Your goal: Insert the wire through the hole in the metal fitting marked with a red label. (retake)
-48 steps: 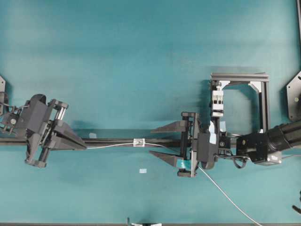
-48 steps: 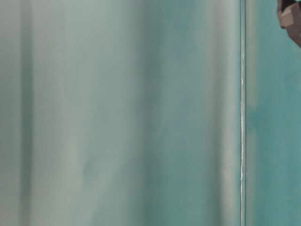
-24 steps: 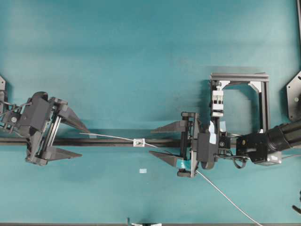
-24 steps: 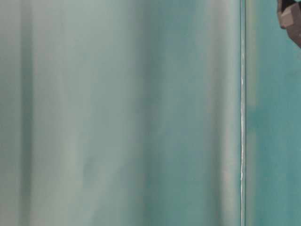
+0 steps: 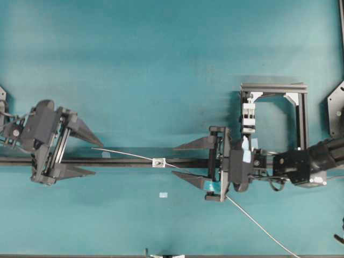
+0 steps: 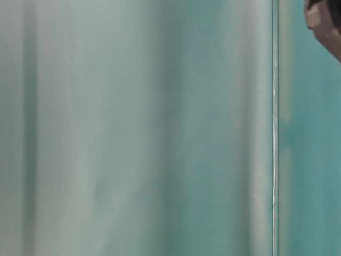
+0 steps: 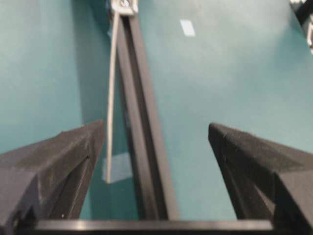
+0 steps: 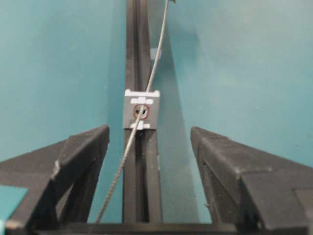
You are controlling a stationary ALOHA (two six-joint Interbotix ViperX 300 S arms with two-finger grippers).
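The left gripper (image 5: 88, 151) has released the wire (image 5: 126, 154), which now passes through the metal fitting (image 5: 158, 162); right gripper (image 5: 185, 159) open.

Teal table surface (image 5: 161, 54), long black rail (image 5: 129, 160) lying across it left to right, black frame (image 5: 298, 115) at right rear, small pale label (image 5: 163, 195) just in front of the rail.
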